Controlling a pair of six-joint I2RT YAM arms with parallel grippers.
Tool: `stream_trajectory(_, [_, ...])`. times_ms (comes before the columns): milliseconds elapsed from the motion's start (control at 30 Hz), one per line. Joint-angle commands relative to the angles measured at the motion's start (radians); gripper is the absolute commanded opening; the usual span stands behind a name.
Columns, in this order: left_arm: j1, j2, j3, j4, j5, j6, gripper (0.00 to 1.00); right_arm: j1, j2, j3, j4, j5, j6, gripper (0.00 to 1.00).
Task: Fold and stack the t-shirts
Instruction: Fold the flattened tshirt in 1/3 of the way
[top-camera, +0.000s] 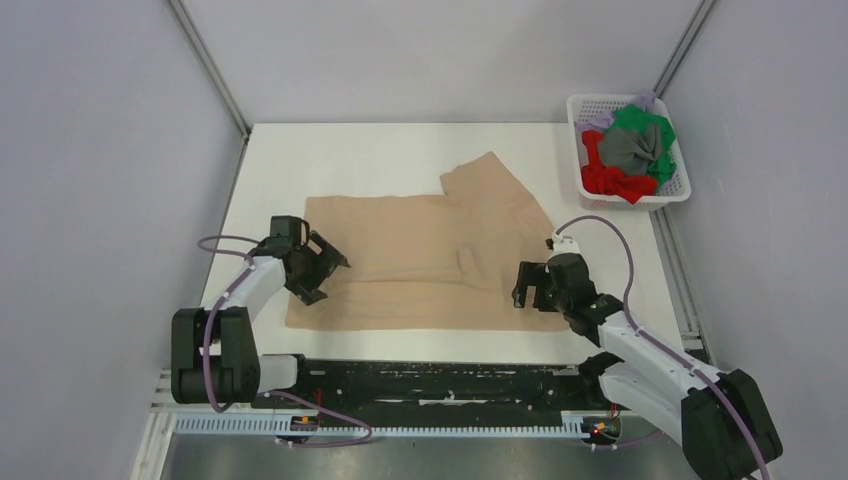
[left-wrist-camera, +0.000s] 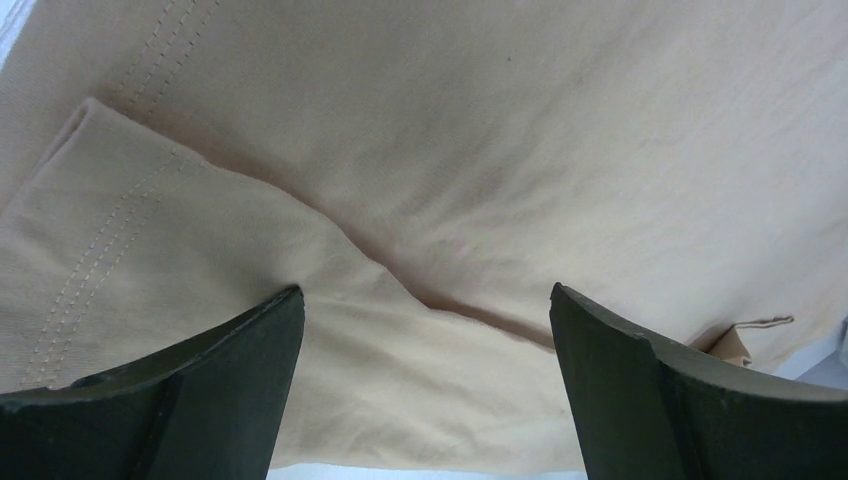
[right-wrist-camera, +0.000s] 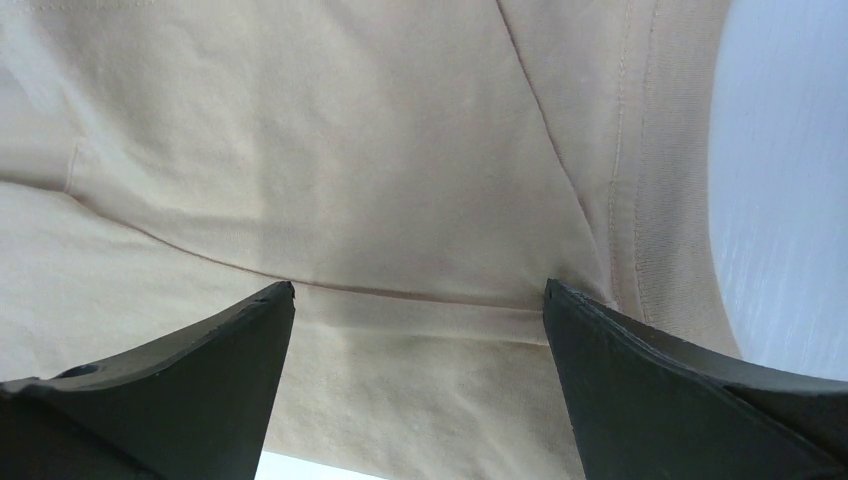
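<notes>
A beige t-shirt (top-camera: 420, 250) lies spread on the white table, partly folded, one sleeve pointing to the far right. My left gripper (top-camera: 322, 268) is open over the shirt's left edge; in the left wrist view the beige cloth (left-wrist-camera: 430, 180) with a folded flap fills the space past the jaws. My right gripper (top-camera: 530, 285) is open over the shirt's near right corner; in the right wrist view a fold line of the beige cloth (right-wrist-camera: 400, 180) runs between the fingertips. Red, green, grey and lavender t-shirts (top-camera: 630, 150) are bunched in the basket.
A white mesh basket (top-camera: 684, 192) stands at the far right of the table. Grey walls close in both sides and the back. A black rail (top-camera: 430, 375) runs along the near edge between the arm bases.
</notes>
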Motion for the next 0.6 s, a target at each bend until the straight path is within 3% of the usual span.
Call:
stream_trajectory(0, [0.005,-0.013,-0.03,-0.137,-0.128,0.021,1.0,0.002,-0.018,-0.073,-0.32,0.002,0.081,0.98])
stream_trajectory(333, [0.005,-0.021,0.036,-0.123,-0.111,0.02,1.0,0.069,-0.104,-0.061,-0.429,-0.014,0.186,0.98])
stream_trajectory(467, [0.004,-0.077,0.097,-0.145,-0.128,0.021,1.0,0.081,-0.11,0.029,-0.438,0.047,0.155,0.98])
stream_trajectory(567, [0.005,-0.095,0.179,-0.172,-0.195,0.033,1.0,0.081,-0.075,0.132,-0.352,0.099,0.102,0.98])
